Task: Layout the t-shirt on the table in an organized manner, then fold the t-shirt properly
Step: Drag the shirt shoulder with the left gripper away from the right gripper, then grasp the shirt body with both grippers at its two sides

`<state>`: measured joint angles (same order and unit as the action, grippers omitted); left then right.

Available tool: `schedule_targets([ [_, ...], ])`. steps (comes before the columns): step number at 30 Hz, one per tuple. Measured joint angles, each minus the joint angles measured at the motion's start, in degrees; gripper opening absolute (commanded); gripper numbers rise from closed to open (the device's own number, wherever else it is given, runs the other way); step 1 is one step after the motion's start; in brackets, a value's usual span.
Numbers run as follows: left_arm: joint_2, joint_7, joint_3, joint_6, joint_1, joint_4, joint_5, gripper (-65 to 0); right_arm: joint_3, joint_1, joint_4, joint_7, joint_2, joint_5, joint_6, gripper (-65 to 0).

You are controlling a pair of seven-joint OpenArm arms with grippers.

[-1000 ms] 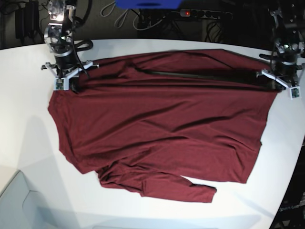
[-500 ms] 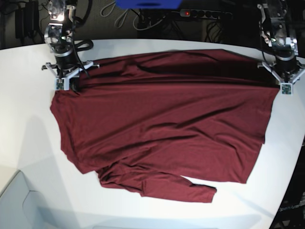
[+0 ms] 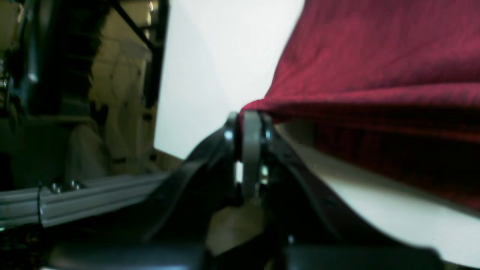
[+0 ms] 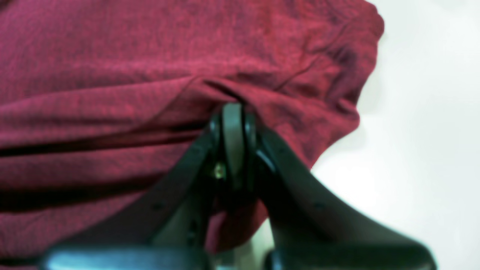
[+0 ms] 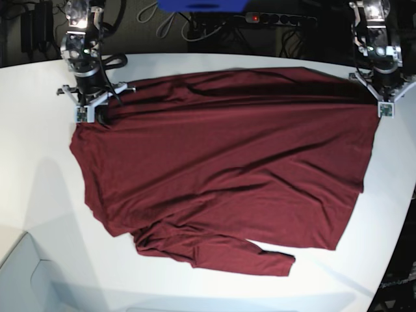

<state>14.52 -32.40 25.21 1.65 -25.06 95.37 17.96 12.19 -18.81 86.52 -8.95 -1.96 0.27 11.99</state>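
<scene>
The maroon t-shirt (image 5: 221,162) lies spread across the white tabletop (image 5: 39,162), covering most of its middle. Taking the shirt as the landmark: its far edge runs along the back of the tabletop, and one long sleeve (image 5: 221,253) sticks out crumpled from its near edge, folded over on itself. Long soft wrinkles run across the body of the cloth, and a thicker fold lies along the far edge.

The right gripper (image 4: 232,112) sits at one far corner of the shirt, the corner on the left of the base view (image 5: 88,110). Its fingers (image 4: 225,123) are pressed together and pinch a puckered bit of the fabric, which bunches around their tips.

The left gripper (image 3: 249,120) sits at the opposite far corner of the shirt, on the right of the base view (image 5: 383,97). Its fingers (image 3: 258,127) are also pressed together, pinching the very edge of the cloth; in the left wrist view that edge is lifted a little, with a dark gap and bare white tabletop showing beneath it.

Past the shirt's far edge, beyond the tabletop, lie dark cables and a power strip (image 5: 279,19) with a red light.
</scene>
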Motion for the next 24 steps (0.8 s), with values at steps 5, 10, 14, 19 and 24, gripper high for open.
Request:
schedule_targets([
  [5, 0.0, 0.04, -2.95, 0.02, 0.13, -0.94, -0.13, -62.5, 0.02, 0.0, 0.0, 0.0, 0.07, -0.02, 0.0, -65.0],
  [10, 0.11, 0.02, -2.93, -0.11, -0.02, -0.94, 0.02, -46.6, 0.02, 0.0, 0.0, 0.0, 0.07, -0.04, 0.0, -65.0],
  [14, 0.22, 0.0, -2.82, -0.2, -0.17, -0.81, 0.07, -35.2, 0.07, 0.0, 0.0, -0.02, 0.0, -0.02, 0.0, -65.0],
  [19, 0.22, -0.42, -2.64, -0.22, -0.33, 3.1, -0.15, -31.9, 0.2, -1.22, 1.27, -0.57, -0.11, -0.13, 0.0, -65.0],
  [24, 0.11, -0.07, -2.49, -0.37, -0.76, 8.83, -0.13, -31.9, 0.46, -4.61, 7.28, -3.82, 0.02, -1.03, 0.02, -65.0],
])
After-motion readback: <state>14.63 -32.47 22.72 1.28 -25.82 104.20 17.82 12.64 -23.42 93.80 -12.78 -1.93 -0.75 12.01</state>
